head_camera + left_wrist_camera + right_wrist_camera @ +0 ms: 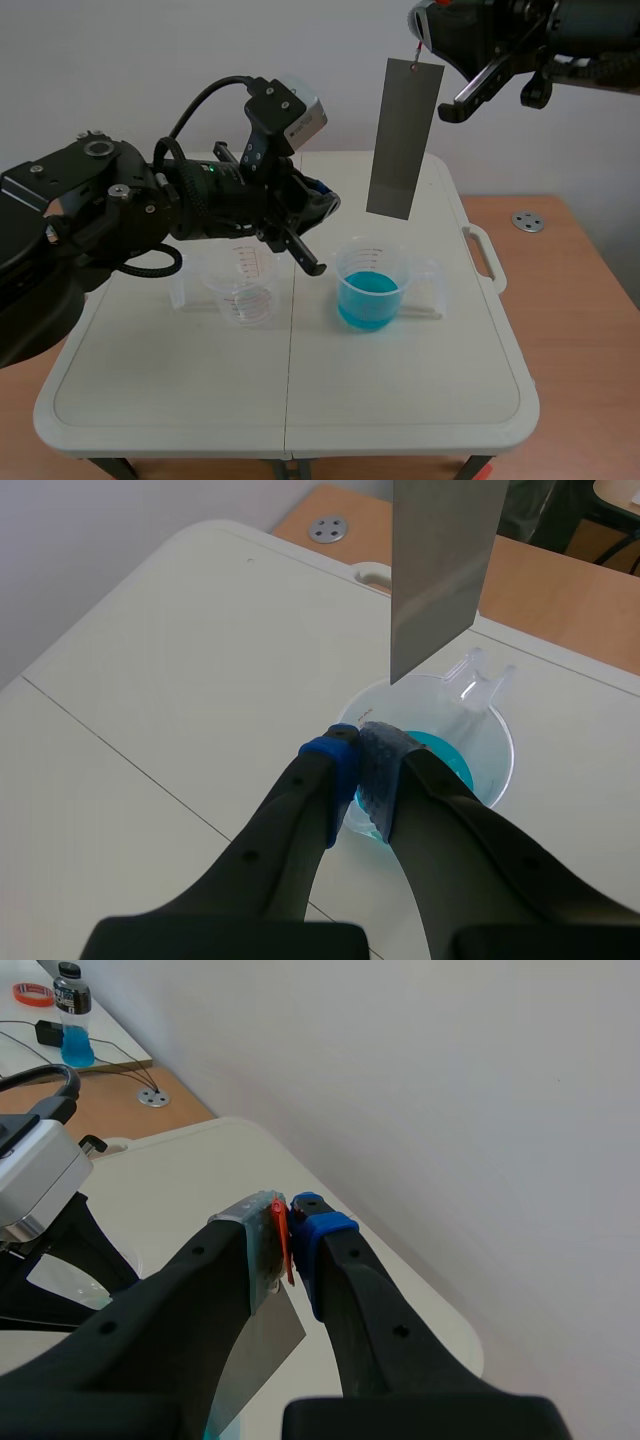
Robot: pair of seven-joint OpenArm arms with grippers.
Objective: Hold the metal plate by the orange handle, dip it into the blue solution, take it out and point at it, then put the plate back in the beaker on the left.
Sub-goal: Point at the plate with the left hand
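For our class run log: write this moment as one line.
right fingers shut on orange handle | metal plate hanging above beaker of blue liquid | left fingers shut, tips near beaker rim

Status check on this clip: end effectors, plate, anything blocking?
Right end effector shut on orange handle; grey metal plate hangs above clear blue-solution beaker. Left end effector shut, empty, beside that beaker. Nothing blocking plate.

a white folding desk (180, 400) with rounded corners has a seam (290, 390) running down its middle, away from the robot, and a carry handle (483, 258) moulded into its right edge. two clear beakers stand upright on it, near each other, one on either side of the seam. the empty beaker (252, 292) is left of the seam. the right beaker (372, 262) holds blue solution (366, 302) in its lower part.
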